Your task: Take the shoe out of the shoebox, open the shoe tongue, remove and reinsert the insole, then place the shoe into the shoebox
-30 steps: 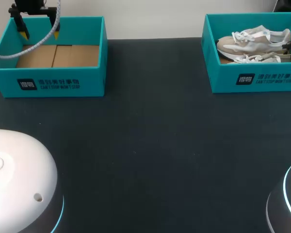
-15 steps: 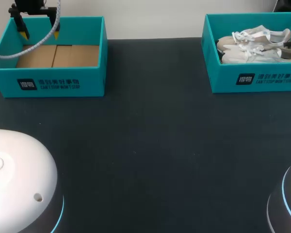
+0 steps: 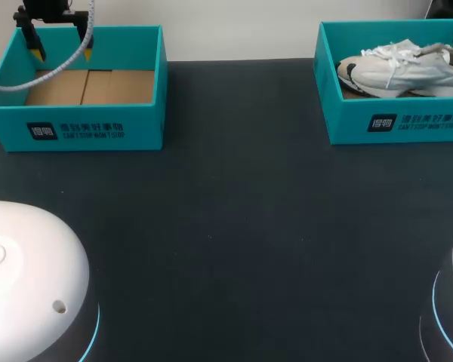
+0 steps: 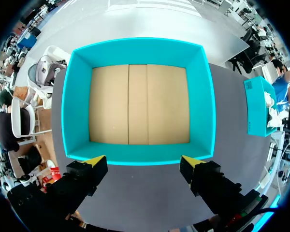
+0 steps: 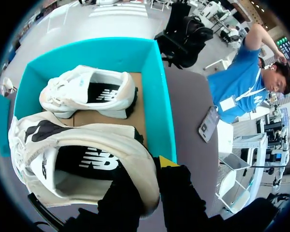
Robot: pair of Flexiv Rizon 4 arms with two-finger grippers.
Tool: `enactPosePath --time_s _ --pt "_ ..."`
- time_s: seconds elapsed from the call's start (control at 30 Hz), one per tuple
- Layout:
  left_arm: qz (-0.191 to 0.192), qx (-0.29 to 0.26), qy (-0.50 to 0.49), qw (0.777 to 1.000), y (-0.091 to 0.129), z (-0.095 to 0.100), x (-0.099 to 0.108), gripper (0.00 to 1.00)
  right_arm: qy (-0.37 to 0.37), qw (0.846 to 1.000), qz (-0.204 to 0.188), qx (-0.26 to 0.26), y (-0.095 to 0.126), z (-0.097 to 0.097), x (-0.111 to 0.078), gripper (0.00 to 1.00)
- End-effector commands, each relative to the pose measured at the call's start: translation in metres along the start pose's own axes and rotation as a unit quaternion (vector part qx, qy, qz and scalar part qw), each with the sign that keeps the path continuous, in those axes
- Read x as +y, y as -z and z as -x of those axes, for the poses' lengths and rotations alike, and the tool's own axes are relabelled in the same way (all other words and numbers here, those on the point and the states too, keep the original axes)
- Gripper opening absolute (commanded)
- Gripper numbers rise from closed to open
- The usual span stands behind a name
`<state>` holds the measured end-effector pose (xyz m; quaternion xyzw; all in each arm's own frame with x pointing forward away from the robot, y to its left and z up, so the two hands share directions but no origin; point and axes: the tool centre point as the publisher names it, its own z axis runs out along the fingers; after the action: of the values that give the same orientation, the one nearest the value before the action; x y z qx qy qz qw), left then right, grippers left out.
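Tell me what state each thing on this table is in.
Left shoebox: open, empty.
Right shoebox: open, partly filled.
Held shoe: gripped by its heel, over the right shoebox.
Other shoe: resting in the right shoebox.
Left jaws: open, over the left shoebox.
Right jaws: shut on the held shoe.
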<state>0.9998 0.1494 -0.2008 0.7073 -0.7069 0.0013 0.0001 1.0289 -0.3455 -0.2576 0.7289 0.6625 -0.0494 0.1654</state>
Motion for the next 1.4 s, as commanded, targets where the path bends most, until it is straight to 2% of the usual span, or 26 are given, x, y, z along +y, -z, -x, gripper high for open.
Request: enactPosePath --time_s 0.03,0.4,0.5,1.13,1.4 --pt "0.000 0.000 0.000 1.000 0.000 0.000 0.000 1.00 0.002 1.000 0.001 -0.005 0.043 0.000 -0.004 0.00" --pt "0.000 0.000 0.000 1.000 0.000 0.000 0.000 1.00 0.005 1.000 0.002 -0.014 0.090 0.000 -0.008 0.00" --pt "0.000 0.000 0.000 1.000 0.000 0.000 0.000 1.00 -0.005 1.000 0.008 0.008 0.101 -0.001 -0.009 0.00" --pt "0.000 0.000 0.000 1.000 0.000 0.000 0.000 1.00 -0.005 1.000 0.008 0.008 0.101 -0.001 -0.009 0.00" --pt "0.000 0.000 0.000 1.000 0.000 0.000 0.000 1.00 0.001 1.000 0.006 -0.018 0.134 -0.030 -0.045 0.00"
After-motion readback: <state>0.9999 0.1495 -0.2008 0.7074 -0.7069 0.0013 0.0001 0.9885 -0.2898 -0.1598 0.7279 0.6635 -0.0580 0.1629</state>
